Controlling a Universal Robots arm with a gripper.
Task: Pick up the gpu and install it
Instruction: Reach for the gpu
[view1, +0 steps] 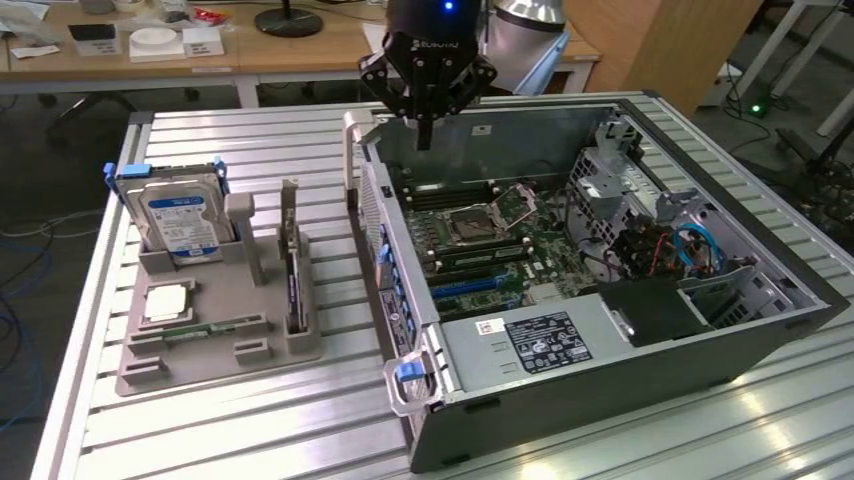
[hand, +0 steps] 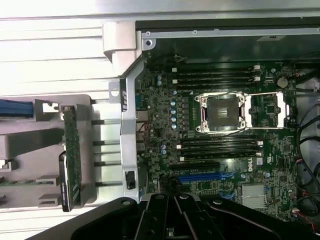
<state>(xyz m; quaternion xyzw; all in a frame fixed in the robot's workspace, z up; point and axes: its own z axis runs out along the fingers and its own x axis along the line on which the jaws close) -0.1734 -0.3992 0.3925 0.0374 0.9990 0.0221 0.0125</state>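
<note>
Pinched fully together at the jaws, with nothing held between them. Hangs as a black gripper (view1: 424, 135) over the open computer case (view1: 601, 400), near the wall facing the holder (view1: 187, 368), pointed down at the motherboard (view1: 467, 235).

Leaves the gpu (view1: 291, 260) untouched: stands on its long edge in a slot of the grey holder, on the exterior view's left of the case, outside it and well apart from the gripper. Shares that holder with a silver hard drive (view1: 180, 220) bearing a blue label, upright and further toward the exterior view's left, a square processor chip (view1: 167, 300) lying flat, and a narrow green memory stick (view1: 200, 328) lying just beside the chip.

From the wrist: looks down past the gripper (hand: 172, 200) onto the motherboard (hand: 165, 115), with an open processor socket (hand: 222, 112) between rows of black memory slots (hand: 220, 145) and a blue slot (hand: 200, 177) nearer the fingers. Shows the gpu (hand: 72, 160) as a thin green-edged strip in the holder, beyond the case wall.

Rests, holder and case alike, on a table (view1: 240, 420) of ribbed metal slats.
</note>
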